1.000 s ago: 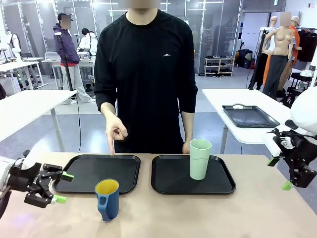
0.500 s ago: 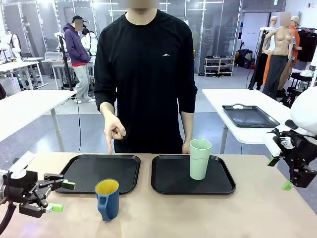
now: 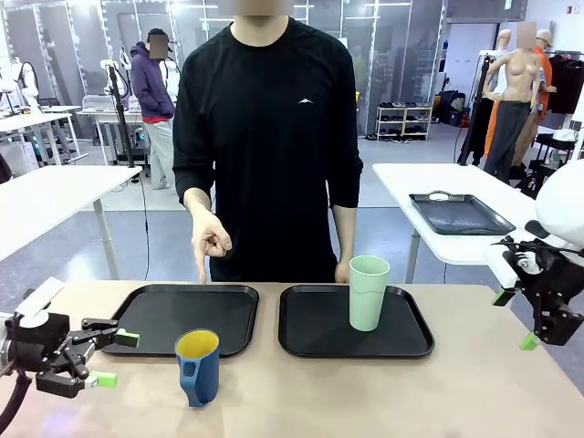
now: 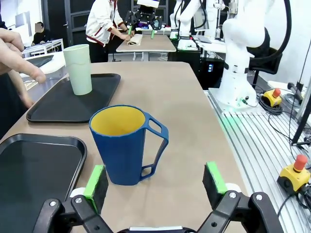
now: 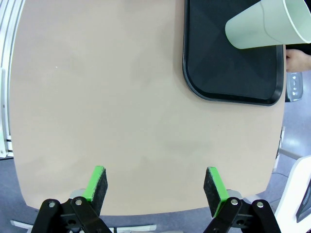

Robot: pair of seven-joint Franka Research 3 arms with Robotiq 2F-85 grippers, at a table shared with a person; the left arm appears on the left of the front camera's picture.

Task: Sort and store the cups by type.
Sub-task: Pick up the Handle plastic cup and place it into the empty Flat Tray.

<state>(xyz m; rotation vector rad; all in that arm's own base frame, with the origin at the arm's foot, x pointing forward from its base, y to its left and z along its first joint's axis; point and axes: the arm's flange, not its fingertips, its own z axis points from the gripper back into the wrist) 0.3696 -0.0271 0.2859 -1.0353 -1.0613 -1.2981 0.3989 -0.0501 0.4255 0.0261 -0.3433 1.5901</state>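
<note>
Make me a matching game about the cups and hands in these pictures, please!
Things:
1. blue mug
2. green tumbler
3. robot's left hand
4. person's raised hand

Places or states:
A. standing on the right tray
B. open
C. on the bare table
D. pointing down toward the left tray

Pairs: 1-C, 2-A, 3-B, 4-D

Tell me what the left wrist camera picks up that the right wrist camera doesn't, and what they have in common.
Left wrist view's own: the dark blue mug, yellow inside, standing on the table just ahead of the open left gripper, an empty black tray beside it, and the person's pointing hand. Right wrist view's own: the open right gripper over a bare stretch of table. Shared: the mint-green tumbler standing on the other black tray.
</note>
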